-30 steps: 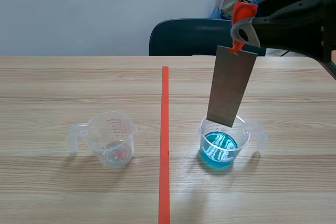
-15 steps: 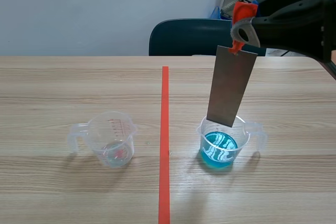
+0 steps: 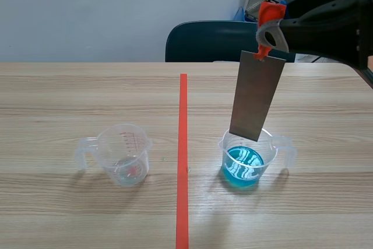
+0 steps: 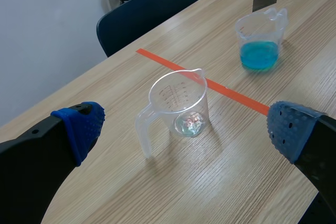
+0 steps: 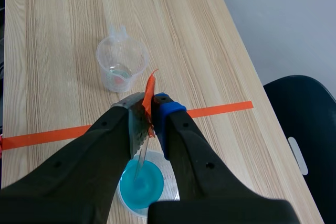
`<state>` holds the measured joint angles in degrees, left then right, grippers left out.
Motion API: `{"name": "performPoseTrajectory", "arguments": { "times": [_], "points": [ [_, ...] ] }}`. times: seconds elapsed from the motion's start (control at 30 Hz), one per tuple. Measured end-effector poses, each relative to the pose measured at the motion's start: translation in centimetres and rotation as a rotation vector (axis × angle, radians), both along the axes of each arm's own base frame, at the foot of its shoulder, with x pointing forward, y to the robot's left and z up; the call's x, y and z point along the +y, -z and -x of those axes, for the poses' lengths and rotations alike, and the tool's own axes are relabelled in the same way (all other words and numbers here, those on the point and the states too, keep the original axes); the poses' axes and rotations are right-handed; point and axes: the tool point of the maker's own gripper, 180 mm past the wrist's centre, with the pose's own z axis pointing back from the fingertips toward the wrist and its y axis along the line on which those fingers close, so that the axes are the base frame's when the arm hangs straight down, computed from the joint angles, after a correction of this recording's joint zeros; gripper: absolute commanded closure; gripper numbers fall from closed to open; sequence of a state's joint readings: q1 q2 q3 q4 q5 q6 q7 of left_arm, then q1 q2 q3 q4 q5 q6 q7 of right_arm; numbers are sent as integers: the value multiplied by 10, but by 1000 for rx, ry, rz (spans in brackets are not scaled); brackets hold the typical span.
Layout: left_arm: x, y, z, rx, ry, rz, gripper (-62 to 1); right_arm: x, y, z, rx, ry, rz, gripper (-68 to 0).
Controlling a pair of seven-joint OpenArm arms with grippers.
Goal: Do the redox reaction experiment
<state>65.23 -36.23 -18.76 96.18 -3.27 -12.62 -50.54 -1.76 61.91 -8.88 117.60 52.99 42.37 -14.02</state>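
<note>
Metal strip hangs near-vertical from right hand, which is clamped on its top end, lower edge just over blue-solution beaker; left hand spread apart.

A dark blue chair stands behind the wooden table.

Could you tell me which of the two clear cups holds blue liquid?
The cup under the metal strip held by the right tool; the other cup, left of the tape line, looks nearly empty.
</note>
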Motion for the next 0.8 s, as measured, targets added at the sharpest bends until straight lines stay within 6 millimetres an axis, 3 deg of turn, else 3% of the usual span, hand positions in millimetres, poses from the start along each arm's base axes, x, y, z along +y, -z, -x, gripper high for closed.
{"name": "performPoseTrajectory", "arguments": {
  "times": [0.27, 0.57, 0.8],
  "points": [
    [0, 0, 0, 0, 0, 0, -623, 1, -2, 0, -3, -4, -11, -6],
    [0, 0, 0, 0, 0, 0, -623, 9, -26, -10, -82, -2, -79, -6],
    [0, 0, 0, 0, 0, 0, -623, 32, -25, -7, -86, -67, -71, -6]
  ]
}}
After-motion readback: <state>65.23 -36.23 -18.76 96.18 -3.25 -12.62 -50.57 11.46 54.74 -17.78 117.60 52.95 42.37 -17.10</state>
